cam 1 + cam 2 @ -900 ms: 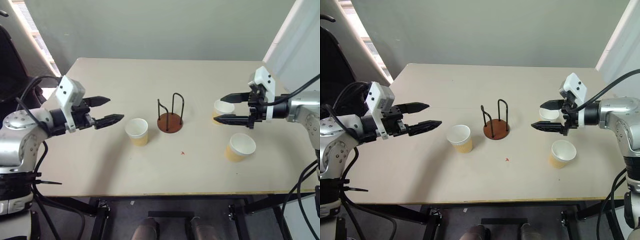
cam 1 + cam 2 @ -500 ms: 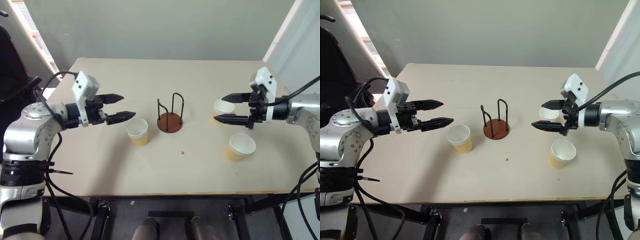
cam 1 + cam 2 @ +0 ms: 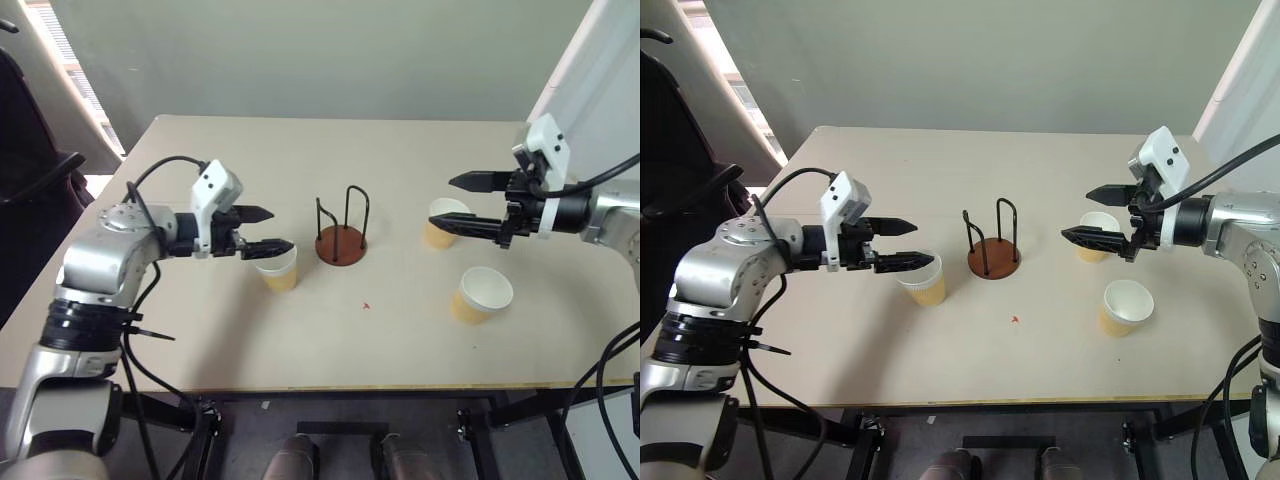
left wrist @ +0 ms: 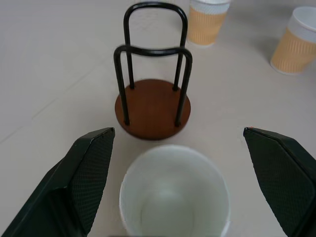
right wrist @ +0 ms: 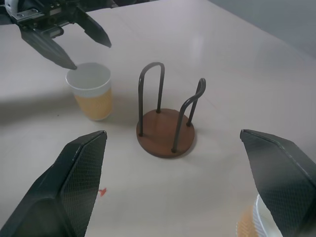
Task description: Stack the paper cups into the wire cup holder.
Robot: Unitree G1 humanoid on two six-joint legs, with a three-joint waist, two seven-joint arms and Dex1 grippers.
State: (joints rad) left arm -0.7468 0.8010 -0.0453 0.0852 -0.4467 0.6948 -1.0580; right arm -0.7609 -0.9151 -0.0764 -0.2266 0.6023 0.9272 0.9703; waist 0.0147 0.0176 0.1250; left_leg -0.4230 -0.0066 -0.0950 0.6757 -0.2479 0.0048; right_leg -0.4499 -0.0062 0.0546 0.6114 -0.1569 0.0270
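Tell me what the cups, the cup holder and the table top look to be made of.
Paper cups: apparently paper, going by the ribbed tan sleeve, matte white inside and rolled rim.
Wire cup holder: thin black loops that look like painted or coated metal wire, on a reddish-brown disc, perhaps stained wood or plastic; the surface is smooth and satin.
Table: pale beige board, matte, likely laminate; its core cannot be judged.

Even soft light; window glare upper left; sharp.

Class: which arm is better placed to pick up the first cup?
Probably the left: the left gripper has open jaws straddling the nearest paper cup beside the wire cup holder.
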